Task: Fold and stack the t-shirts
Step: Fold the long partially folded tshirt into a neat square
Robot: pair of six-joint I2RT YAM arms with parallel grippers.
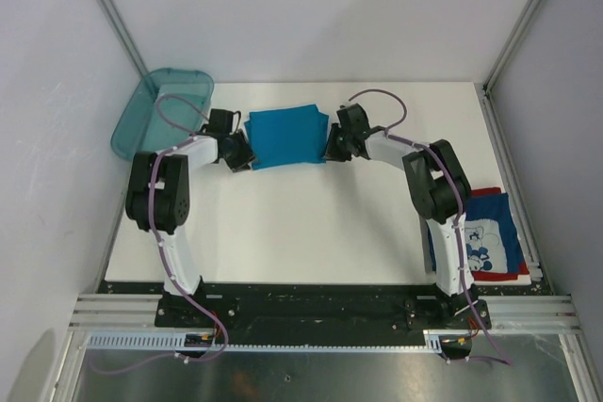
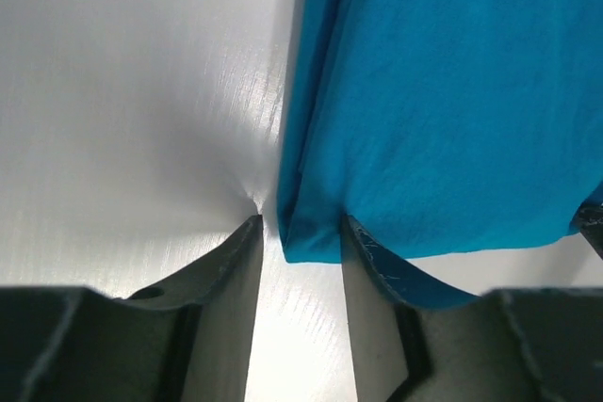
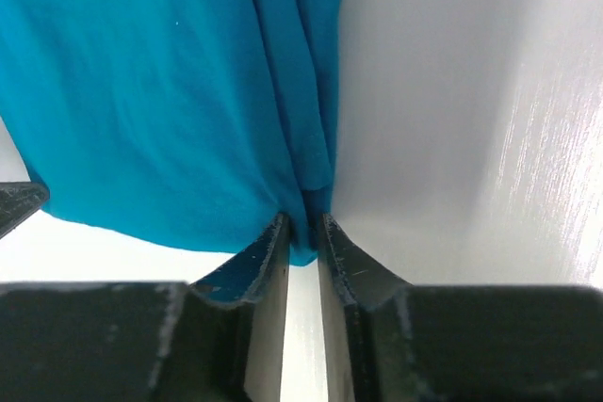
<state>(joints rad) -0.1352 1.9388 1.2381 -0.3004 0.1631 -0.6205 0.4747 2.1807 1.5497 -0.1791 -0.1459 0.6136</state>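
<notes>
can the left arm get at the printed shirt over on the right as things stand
Probably not. The printed shirt lies at the near right edge, partly behind the right arm, which stands in the way. The left tool sits across at the teal shirt's left corner.

A flat white bench (image 1: 301, 233) fills the middle, glossy under soft overhead light. Plain pale grey walls (image 1: 311, 7) close it in on three sides, with slanting aluminium posts (image 1: 105, 7) at the corners. Aluminium rails (image 1: 113, 311) and a brushed metal sheet (image 1: 311, 378) line the near edge.
</notes>
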